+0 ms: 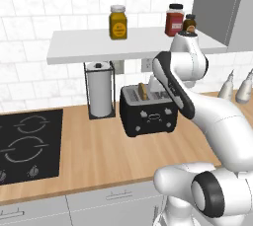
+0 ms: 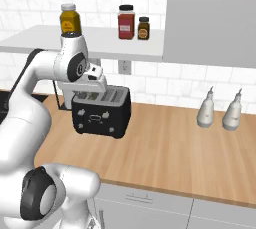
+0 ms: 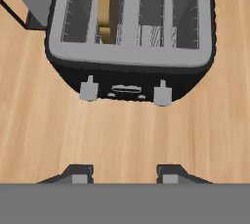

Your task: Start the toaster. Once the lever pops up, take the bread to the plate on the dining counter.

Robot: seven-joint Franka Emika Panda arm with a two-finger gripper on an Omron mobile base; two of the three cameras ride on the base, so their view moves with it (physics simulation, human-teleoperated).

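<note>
Wood worktop (image 1: 99,151), white tile wall: claw (image 3: 122,171) poised above toaster (image 1: 148,111).
Bread (image 1: 144,91) stands upright in the second slot from the left, sticking out. Claw part-open, grasping nothing, sits over the front levers — likely lining up the push-down.

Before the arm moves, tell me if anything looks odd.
Nothing stands out. The bread stands upright in the toaster, which sits square on the counter. The gripper hangs empty above it.
</note>
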